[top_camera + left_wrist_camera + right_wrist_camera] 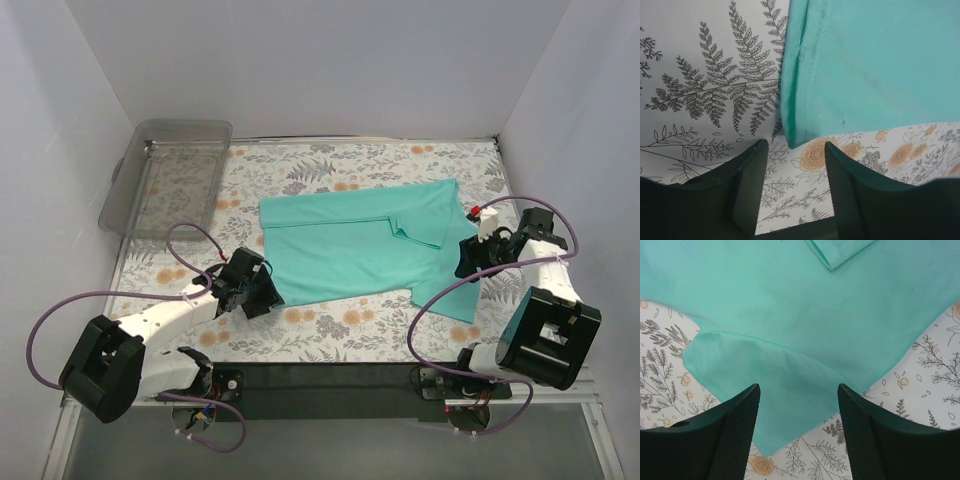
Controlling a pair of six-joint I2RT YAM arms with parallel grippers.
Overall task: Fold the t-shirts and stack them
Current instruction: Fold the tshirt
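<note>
- Left gripper (795, 146), lower left of the overhead view: fingers apart, nothing between them; t-shirt (865, 65) corner just ahead.
- Right gripper (798, 387), right side: fingers apart over the sleeve (750, 370), not clamped.
- T-shirt lies flat mid-table (330, 335), flap doubled over at upper right.
- Risk: thin fabric. Left may close short and miss the corner; right may pinch extra layers and drag it crooked.
</note>
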